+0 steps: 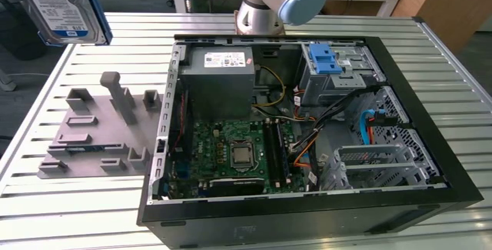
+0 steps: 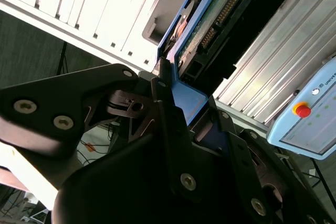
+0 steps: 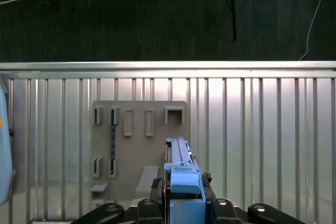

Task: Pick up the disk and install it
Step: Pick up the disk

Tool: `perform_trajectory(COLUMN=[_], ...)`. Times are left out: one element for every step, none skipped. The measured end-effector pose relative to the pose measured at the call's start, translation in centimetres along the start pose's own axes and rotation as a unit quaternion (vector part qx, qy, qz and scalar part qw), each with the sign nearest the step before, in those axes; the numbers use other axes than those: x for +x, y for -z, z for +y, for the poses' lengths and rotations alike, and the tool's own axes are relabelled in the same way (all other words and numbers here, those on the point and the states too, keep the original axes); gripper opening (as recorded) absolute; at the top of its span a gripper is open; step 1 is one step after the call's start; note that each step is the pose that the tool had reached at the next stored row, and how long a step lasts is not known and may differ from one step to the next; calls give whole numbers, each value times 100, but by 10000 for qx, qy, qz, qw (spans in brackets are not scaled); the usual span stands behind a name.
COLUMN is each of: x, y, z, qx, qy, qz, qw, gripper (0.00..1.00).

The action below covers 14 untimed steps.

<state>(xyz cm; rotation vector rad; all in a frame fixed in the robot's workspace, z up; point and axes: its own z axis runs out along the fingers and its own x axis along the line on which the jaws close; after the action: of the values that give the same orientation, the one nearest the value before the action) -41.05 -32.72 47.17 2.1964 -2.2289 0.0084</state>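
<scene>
Second wrist view, nearest: black gripper (image 2: 186, 92), jaws clenched on the blue plastic carrier frame of the flat silver disk (image 2: 210, 19), held edge-on and clear of every surface. Beneath, in the first wrist view, grey moulded fixture plate (image 3: 139, 145) lying on the slatted aluminium table (image 3: 262, 129). Farther off, in the exterior view, open black computer case (image 1: 307, 230), well apart from the raised disk. Pick-up apparently done; carrying in hand, installing not begun. Seating likely to call for squaring the frame to a bay inside the case.
</scene>
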Motion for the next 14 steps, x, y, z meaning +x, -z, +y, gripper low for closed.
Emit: perform_trajectory(x=[0,0,0,0,0,0,0,-1,-1,-1,-1,-1,-1,-1], y=[0,0,0,0,0,0,0,0,0,0,0,0,0,0], z=[-4,-8,-12,-16,-20,-30,-34,-38,-42,-46,-50,-54,-58,-61], qx=[0,0,0,0,1,0,0,0,0,0,0,0,0,0], qy=[0,0,0,0,0,0,0,0,0,0,0,0,0,0], qz=[0,0,0,0,0,0,0,0,0,0,0,0,0,0], qw=[10000,10000,10000,10000,10000,10000,10000,10000,10000,10000,10000,10000,10000,10000], gripper=[36,36,36,36,36,36,36,36,36,36,36,36,36,36])
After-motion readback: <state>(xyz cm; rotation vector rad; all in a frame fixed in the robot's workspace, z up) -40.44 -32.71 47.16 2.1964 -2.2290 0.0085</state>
